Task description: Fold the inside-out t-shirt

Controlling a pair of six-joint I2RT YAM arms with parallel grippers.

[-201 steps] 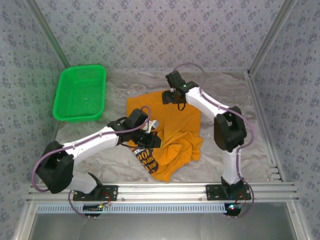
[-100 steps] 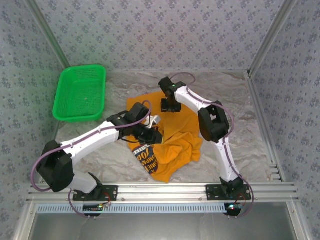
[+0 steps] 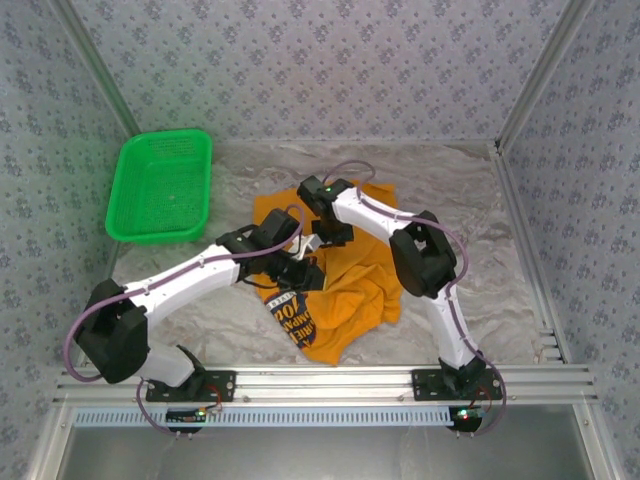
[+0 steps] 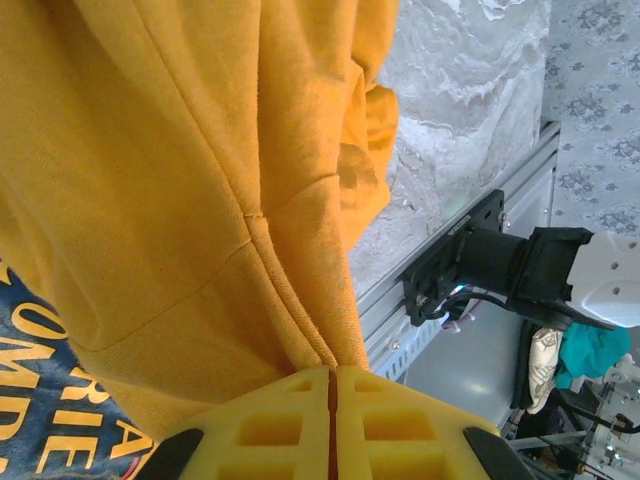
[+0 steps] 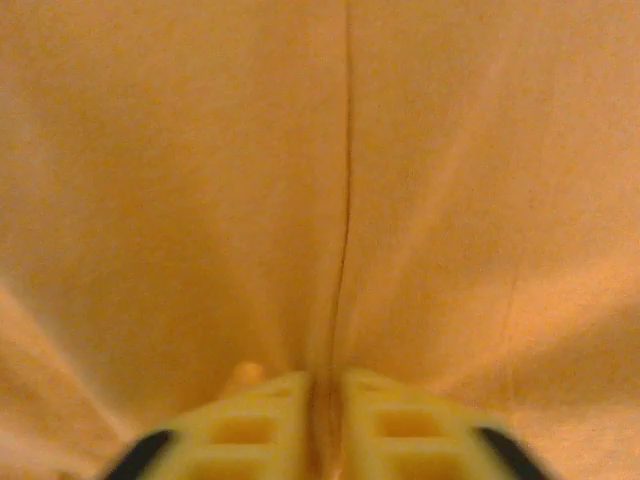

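Observation:
The inside-out t-shirt [image 3: 352, 272] lies crumpled in the middle of the table, orange-yellow, with its dark printed graphic [image 3: 296, 322] showing at the near left. My left gripper [image 3: 306, 273] sits at the shirt's left side. In the left wrist view it [image 4: 331, 372] is shut on a stitched hem of the t-shirt [image 4: 180, 170], which hangs from the jaws. My right gripper [image 3: 323, 233] is over the shirt's far middle part. In the right wrist view it [image 5: 326, 388] is shut on a pinched fold of the t-shirt [image 5: 440, 170].
A green mesh basket [image 3: 128, 195] stands at the back left. Patterned walls close in three sides. A metal rail [image 3: 330, 384] with both arm bases runs along the near edge. Bare marbled tabletop [image 3: 470, 200] lies right of the shirt.
My right gripper has come down to the shirt and gone from open to shut on the cloth. The left gripper has stayed shut on the hem, nearly still.

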